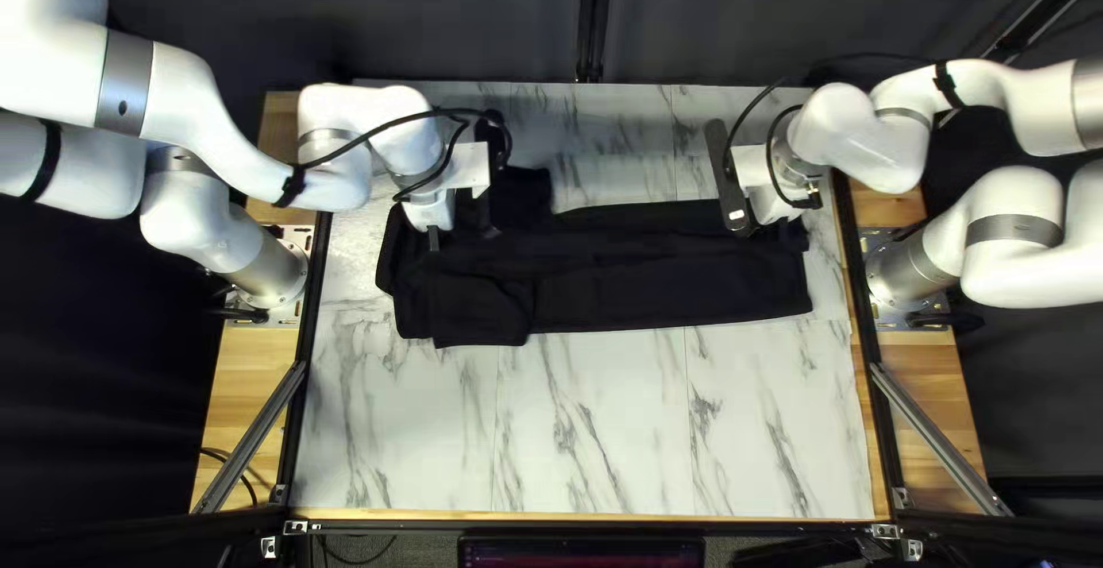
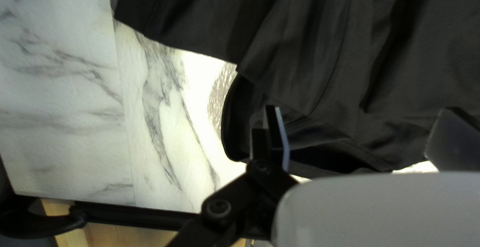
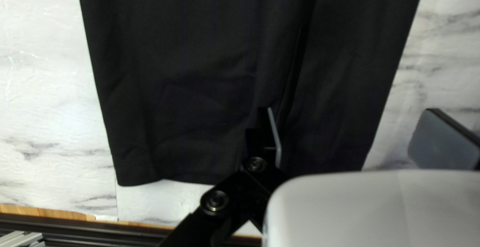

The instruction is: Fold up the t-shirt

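Left gripper [image 2: 362, 112] and right gripper [image 3: 350, 111] are spread wide at the shirt [image 1: 672, 287], a long strip on the table [image 1: 598, 430], maybe part folded, with more folds to make.

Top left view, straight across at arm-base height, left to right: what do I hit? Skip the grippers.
Left arm's base → left black rail → black t-shirt → right black rail → right arm's base.
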### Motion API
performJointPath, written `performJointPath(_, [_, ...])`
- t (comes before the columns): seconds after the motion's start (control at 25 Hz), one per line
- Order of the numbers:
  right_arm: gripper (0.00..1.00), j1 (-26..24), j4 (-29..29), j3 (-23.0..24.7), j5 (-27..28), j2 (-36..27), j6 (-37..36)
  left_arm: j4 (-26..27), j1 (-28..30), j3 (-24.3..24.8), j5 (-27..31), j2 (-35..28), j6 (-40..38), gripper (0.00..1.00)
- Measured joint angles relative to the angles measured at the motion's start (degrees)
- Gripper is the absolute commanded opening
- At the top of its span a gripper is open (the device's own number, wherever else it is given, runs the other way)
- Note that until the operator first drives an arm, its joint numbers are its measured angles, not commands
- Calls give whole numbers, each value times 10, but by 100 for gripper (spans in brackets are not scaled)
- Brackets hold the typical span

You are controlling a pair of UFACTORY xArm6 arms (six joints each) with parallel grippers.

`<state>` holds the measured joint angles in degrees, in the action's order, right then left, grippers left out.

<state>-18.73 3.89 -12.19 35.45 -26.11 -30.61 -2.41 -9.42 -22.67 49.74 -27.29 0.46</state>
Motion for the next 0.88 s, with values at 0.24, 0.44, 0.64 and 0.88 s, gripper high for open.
performJointPath(0.24, [100,4,17,-10,-24,35,-18,19,-8,30,-28,11,-16,100])
performJointPath(0.44, [100,3,20,-5,-31,36,-25,38,-6,39,-51,35,-22,100])
performJointPath(0.64, [100,4,16,-2,-34,35,-23,55,-7,48,-77,60,-19,100])
performJointPath(0.88, [100,7,11,-5,-33,38,-14,83,-5,55,-98,86,-13,100])
